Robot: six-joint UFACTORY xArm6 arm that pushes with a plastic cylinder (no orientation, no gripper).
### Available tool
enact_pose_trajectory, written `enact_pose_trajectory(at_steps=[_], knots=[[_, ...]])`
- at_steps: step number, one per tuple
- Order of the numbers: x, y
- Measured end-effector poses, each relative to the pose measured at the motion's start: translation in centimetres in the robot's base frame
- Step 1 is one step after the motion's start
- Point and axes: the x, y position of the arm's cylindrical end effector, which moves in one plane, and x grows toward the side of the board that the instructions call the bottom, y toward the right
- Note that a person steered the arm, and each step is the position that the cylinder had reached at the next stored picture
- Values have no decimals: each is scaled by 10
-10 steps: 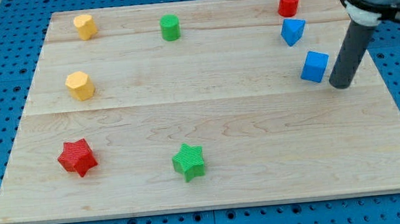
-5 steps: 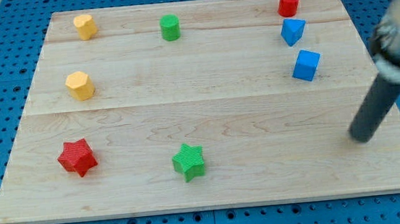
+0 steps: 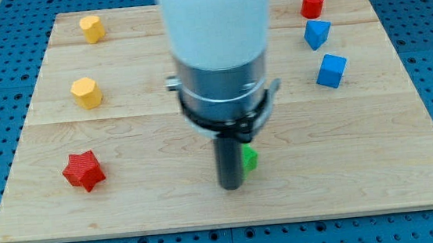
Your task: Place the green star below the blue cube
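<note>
The green star (image 3: 249, 159) lies on the wooden board (image 3: 130, 215) at the lower middle, mostly hidden behind my rod; only its right edge shows. My tip (image 3: 231, 187) rests on the board right against the star's left side. The blue cube (image 3: 331, 70) sits at the view's right, well up and to the right of the star.
A second blue block (image 3: 316, 32) and a red cylinder (image 3: 312, 4) stand above the blue cube. Two yellow blocks (image 3: 91, 28) (image 3: 86, 93) are at the upper left. A red star (image 3: 83, 171) is at the lower left. The arm's body covers the board's upper middle.
The arm swept from the board's right side to the lower middle. The green star has shifted to the right and slightly up. The green cylinder is now hidden behind the arm.
</note>
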Motion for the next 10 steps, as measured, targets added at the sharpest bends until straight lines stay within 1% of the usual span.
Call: enact_pose_trajectory(at_steps=[1, 2, 4, 6, 8, 9, 10], knots=[[-8, -6], [-10, -43], [-33, 2], [-47, 84], [-77, 147], [-50, 118], [-6, 95]])
